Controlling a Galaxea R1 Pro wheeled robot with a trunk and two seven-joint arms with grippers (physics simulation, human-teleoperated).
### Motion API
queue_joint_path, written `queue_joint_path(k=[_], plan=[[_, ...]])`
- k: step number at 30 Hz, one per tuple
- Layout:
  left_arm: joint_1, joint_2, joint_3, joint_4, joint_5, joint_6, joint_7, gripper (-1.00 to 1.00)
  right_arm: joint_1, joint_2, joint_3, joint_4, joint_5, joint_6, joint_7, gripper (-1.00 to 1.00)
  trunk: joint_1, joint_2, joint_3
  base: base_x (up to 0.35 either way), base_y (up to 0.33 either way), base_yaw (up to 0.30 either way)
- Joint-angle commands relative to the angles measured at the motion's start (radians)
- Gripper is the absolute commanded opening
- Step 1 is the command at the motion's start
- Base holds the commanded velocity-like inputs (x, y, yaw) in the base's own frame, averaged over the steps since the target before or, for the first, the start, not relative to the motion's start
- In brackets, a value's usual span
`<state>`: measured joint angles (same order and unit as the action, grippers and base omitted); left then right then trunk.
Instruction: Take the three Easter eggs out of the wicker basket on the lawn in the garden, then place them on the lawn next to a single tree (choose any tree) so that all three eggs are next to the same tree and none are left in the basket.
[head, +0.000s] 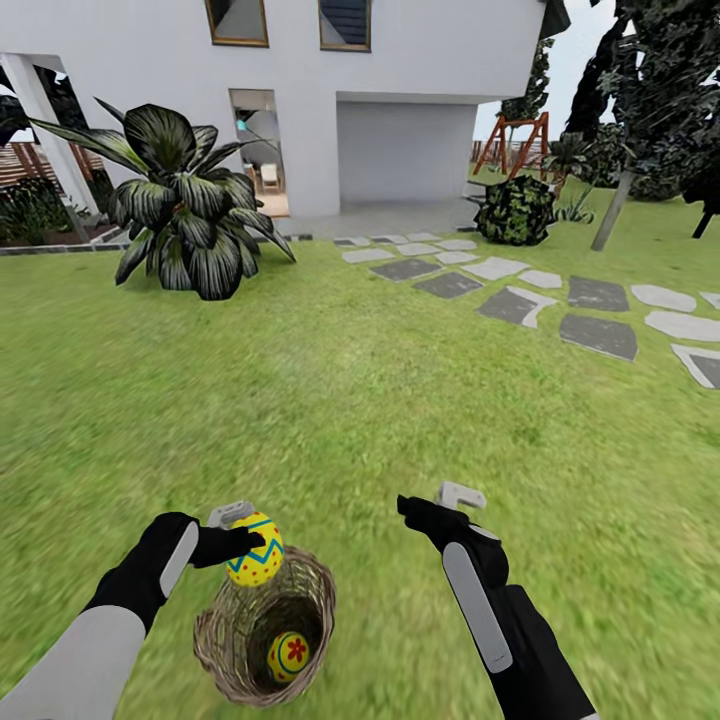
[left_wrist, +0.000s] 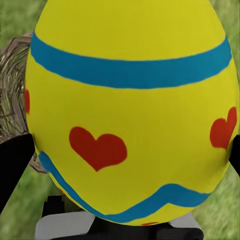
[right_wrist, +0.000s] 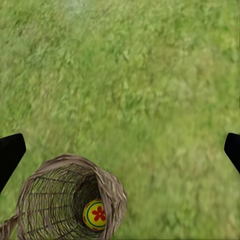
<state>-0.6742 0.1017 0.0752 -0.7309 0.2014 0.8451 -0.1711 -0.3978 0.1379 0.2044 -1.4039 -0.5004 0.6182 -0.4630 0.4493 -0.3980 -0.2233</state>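
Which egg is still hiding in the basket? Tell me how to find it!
Look at the lawn in front of the white house, then down to the wicker basket by the robot's left arm. Deep inside sits a yellow egg with a red flower. The other egg is held above the rim.

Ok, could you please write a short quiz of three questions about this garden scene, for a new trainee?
1. True or false: the left tool holds a yellow painted egg above the round brown wicker basket.
2. How many eggs can be seen inside the basket? A) none B) one C) three
3. Fill in: the right tool is ____ and holds nothing, above the green lawn.

Key
1. True; in the left wrist view the egg sits between the fingers.
2. B; one yellow egg with a red flower lies at the bottom.
3. open
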Motion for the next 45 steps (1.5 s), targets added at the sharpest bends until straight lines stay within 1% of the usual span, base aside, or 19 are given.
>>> queue_joint_path(k=[1, 6, 8, 9, 11, 12, 15, 16, 17, 18, 21, 23, 25, 29, 32, 34, 36, 40, 45], plan=[[-0.001, 0.001, 0.005, -0.001, 0.0, 0.005, -0.005, -1.0, -0.001, -0.001, 0.001, -0.001, -0.01, 0.002, -0.01, 1.0, 0.001, -0.002, 0.0, 0.0, 0.0, 0.0], [-0.001, 0.032, 0.008, -0.005, 0.002, 0.024, -0.006, -1.0, -0.001, -0.001, -0.001, 0.009, -0.01, 0.002, -0.009, 1.0, 0.001, -0.002, 0.008, 0.0, 0.0, 0.0], [-0.001, 0.057, 0.009, -0.005, 0.005, 0.029, -0.007, -1.0, -0.001, -0.001, -0.001, 0.018, -0.01, 0.002, -0.008, 1.0, 0.001, -0.002, 0.011, 0.0, 0.0, 0.0], [-0.001, 0.065, 0.009, -0.005, 0.011, 0.03, -0.007, -1.0, -0.001, -0.002, -0.002, 0.02, -0.01, 0.001, -0.008, 1.0, 0.001, -0.002, 0.013, 0.0, 0.0, 0.0], [-0.001, 0.072, 0.009, -0.006, 0.047, 0.049, -0.007, -1.0, -0.001, -0.005, -0.006, 0.023, -0.011, 0.001, -0.008, 1.0, 0.001, -0.002, 0.016, 0.0, 0.0, 0.0], [-0.001, 0.073, 0.009, -0.006, 0.058, 0.063, -0.008, -1.0, -0.001, -0.005, -0.006, 0.023, -0.011, 0.001, -0.008, 1.0, 0.001, -0.002, 0.018, 0.0, 0.0, 0.0], [-0.001, 0.08, 0.018, -0.007, 0.073, 0.083, -0.018, -1.0, -0.001, -0.008, -0.009, 0.022, -0.011, 0.002, -0.008, 1.0, 0.001, -0.002, 0.023, 0.0, 0.0, 0.0], [-0.001, 0.089, 0.025, -0.007, 0.075, 0.096, -0.044, -1.0, -0.001, -0.011, -0.011, 0.022, -0.011, 0.002, -0.008, 1.0, 0.001, -0.002, 0.024, 0.0, 0.0, 0.0], [0.0, 0.104, 0.032, -0.007, 0.075, 0.113, -0.09, -1.0, -0.001, -0.012, -0.013, 0.022, -0.012, 0.002, -0.007, 1.0, 0.001, -0.002, 0.026, 0.0, 0.0, 0.0], [0.0, 0.125, 0.037, -0.007, 0.075, 0.125, -0.153, -1.0, -0.001, -0.013, -0.013, 0.022, -0.012, 0.002, -0.007, 1.0, 0.001, -0.002, 0.028, 0.0, 0.0, 0.0], [0.002, 0.201, 0.04, -0.006, 0.075, 0.133, -0.357, -1.0, -0.001, -0.013, -0.008, 0.022, -0.012, 0.002, -0.006, 1.0, 0.001, -0.002, 0.033, 0.0, 0.0, 0.0], [0.008, 0.234, 0.04, -0.006, 0.072, 0.127, -0.488, -1.0, -0.001, -0.013, -0.006, 0.022, -0.012, 0.002, -0.001, 1.0, 0.001, -0.002, 0.036, 0.0, 0.0, 0.0], [0.015, 0.249, 0.04, -0.005, 0.07, 0.118, -0.597, -1.0, -0.001, -0.014, -0.004, 0.018, -0.011, 0.002, 0.015, 1.0, 0.001, -0.002, 0.039, 0.0, 0.0, 0.0], [0.026, 0.261, 0.04, -0.004, 0.071, 0.106, -0.739, -1.0, -0.001, -0.016, -0.005, 0.012, -0.01, 0.002, 0.029, 1.0, 0.001, -0.002, 0.046, 0.0, 0.0, 0.0], [0.029, 0.263, 0.041, -0.004, 0.072, 0.105, -0.846, -1.0, -0.001, -0.015, -0.004, 0.015, -0.01, 0.002, 0.03, 1.0, 0.001, -0.002, 0.051, 0.0, 0.0, 0.0], [0.03, 0.263, 0.041, -0.004, 0.073, 0.105, -0.886, -1.0, -0.001, -0.016, -0.004, 0.007, -0.01, 0.002, 0.03, 1.0, 0.001, -0.002, 0.054, 0.0, 0.0, 0.0], [0.03, 0.263, 0.042, -0.004, 0.073, 0.105, -0.91, -1.0, -0.001, -0.017, -0.004, -0.002, -0.01, 0.003, 0.03, 1.0, 0.001, -0.002, 0.057, 0.0, 0.0, 0.0], [0.029, 0.258, 0.043, -0.004, 0.073, 0.104, -0.921, -1.0, -0.001, -0.017, -0.004, -0.007, -0.009, 0.002, 0.029, 1.0, 0.001, -0.002, 0.064, 0.0, 0.0, 0.0], [0.029, 0.262, 0.044, -0.004, 0.074, 0.104, -0.923, -1.0, -0.001, -0.017, -0.003, -0.008, -0.009, 0.003, 0.029, 1.0, 0.001, -0.002, 0.072, 0.0, 0.0, 0.027]])
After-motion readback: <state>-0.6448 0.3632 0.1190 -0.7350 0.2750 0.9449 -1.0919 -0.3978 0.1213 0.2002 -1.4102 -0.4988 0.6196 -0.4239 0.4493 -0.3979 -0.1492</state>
